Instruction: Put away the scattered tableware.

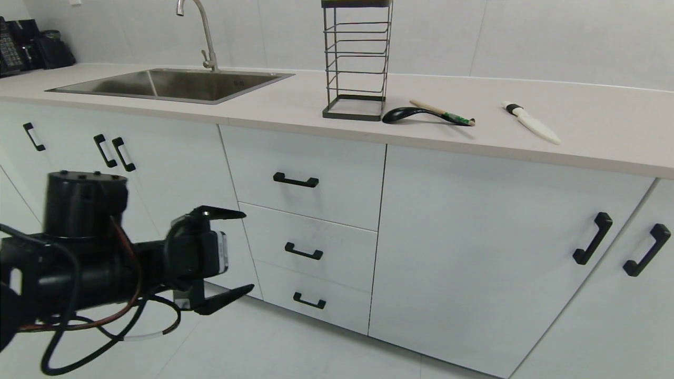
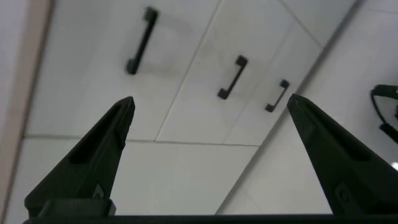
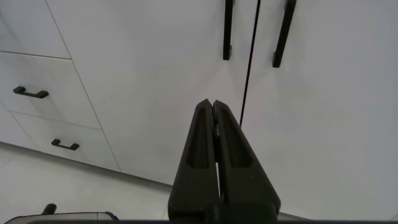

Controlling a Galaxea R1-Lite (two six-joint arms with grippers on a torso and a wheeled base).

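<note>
My left gripper (image 1: pixel 247 250) (image 2: pixel 211 99) hangs low in front of the white cabinet fronts, beside the stack of three white drawers with black handles (image 1: pixel 297 252). It is well below the countertop. Its two black fingers are spread wide apart and there is nothing between them.

My right gripper (image 3: pixel 212 104) faces a pair of white cabinet doors with black bar handles (image 3: pixel 255 31). Its fingers are pressed flat together and hold nothing.

The tableware lies on the pale stone countertop (image 1: pixel 605 126). A glossy black spoon (image 1: pixel 400 114) rests just beside the base of the tall black wire rack (image 1: pixel 356 58). A wooden-handled utensil with a green band (image 1: pixel 447 115) lies across the spoon's handle, touching it. A white knife with a black collar (image 1: pixel 532 123) lies farther along the countertop, apart from both. The steel sink (image 1: pixel 174 84) is set into the countertop on the rack's other side.
</note>
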